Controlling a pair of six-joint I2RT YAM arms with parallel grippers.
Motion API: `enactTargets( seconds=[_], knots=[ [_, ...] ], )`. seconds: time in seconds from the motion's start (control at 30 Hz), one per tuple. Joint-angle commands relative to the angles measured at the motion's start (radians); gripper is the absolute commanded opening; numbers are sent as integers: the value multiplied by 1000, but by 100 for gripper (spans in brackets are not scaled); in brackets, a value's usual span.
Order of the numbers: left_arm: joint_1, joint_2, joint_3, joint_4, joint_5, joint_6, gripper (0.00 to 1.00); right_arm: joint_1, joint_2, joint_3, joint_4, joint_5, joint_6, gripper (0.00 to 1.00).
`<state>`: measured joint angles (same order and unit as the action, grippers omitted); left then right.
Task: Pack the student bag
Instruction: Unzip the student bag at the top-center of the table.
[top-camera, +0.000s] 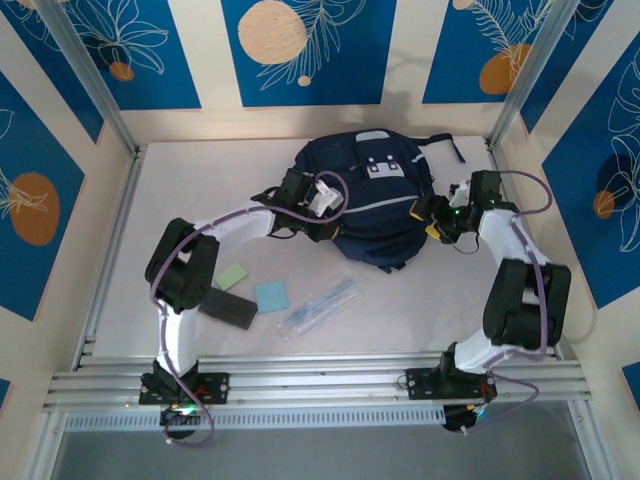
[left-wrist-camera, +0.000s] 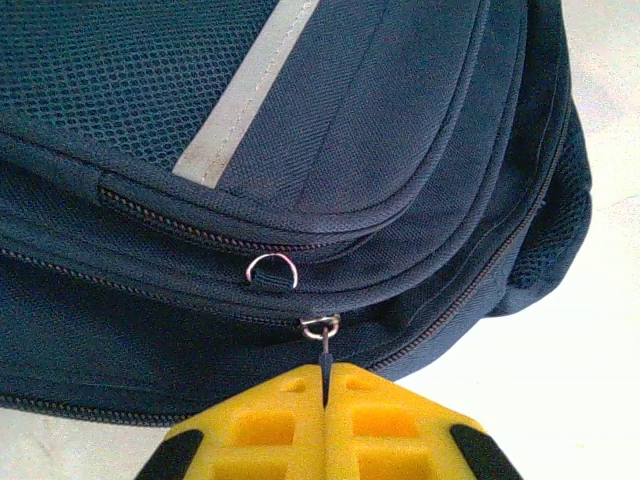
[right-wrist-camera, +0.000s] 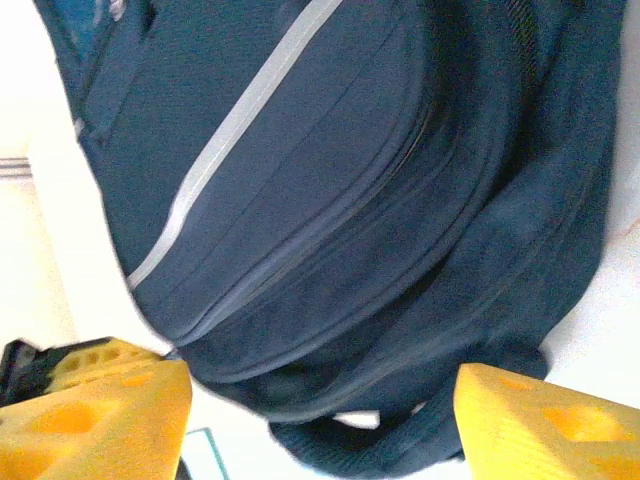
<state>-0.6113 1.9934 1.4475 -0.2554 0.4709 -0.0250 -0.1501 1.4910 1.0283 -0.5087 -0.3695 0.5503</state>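
Observation:
The student bag (top-camera: 375, 205) is a dark navy backpack with a pale stripe, lying at the back middle of the table. My left gripper (top-camera: 328, 222) is at its left side. The left wrist view has the yellow fingers (left-wrist-camera: 270, 425) pressed together on the thin dark zipper pull (left-wrist-camera: 324, 352), which hangs from a metal slider on a closed zip of the bag (left-wrist-camera: 380, 130). My right gripper (top-camera: 437, 218) is at the bag's right side. Its yellow fingers (right-wrist-camera: 100, 410) stand wide apart, with the bag (right-wrist-camera: 330, 200) just ahead and nothing held.
On the table in front of the bag lie a green pad (top-camera: 232, 276), a light blue pad (top-camera: 271, 296), a flat black item (top-camera: 228, 310) and a clear plastic sleeve of pens (top-camera: 320, 305). Aluminium frame posts and a rail (top-camera: 320, 380) border the table.

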Motion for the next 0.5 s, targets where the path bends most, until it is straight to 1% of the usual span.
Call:
enactTargets(
  seconds=[0.0, 0.1, 0.2, 0.3, 0.37, 0.47],
  knots=[
    [-19, 3, 68, -13, 35, -52, 0, 55, -114, -91, -27, -34, 110, 73],
    [-33, 3, 93, -24, 31, -67, 0, 115, -166, -162, -5, -25, 198, 74],
    [-52, -6, 99, -27, 33, -65, 0, 152, -173, -229, 96, -6, 301, 74],
    [-63, -18, 93, -34, 35, -62, 0, 167, -142, -252, 207, 21, 378, 72],
    [-68, -25, 82, -29, 33, -68, 0, 185, -109, -252, 249, 27, 408, 72],
    [-70, -31, 60, -8, 40, -78, 0, 219, -45, -238, 251, 118, 394, 71]
  ],
)
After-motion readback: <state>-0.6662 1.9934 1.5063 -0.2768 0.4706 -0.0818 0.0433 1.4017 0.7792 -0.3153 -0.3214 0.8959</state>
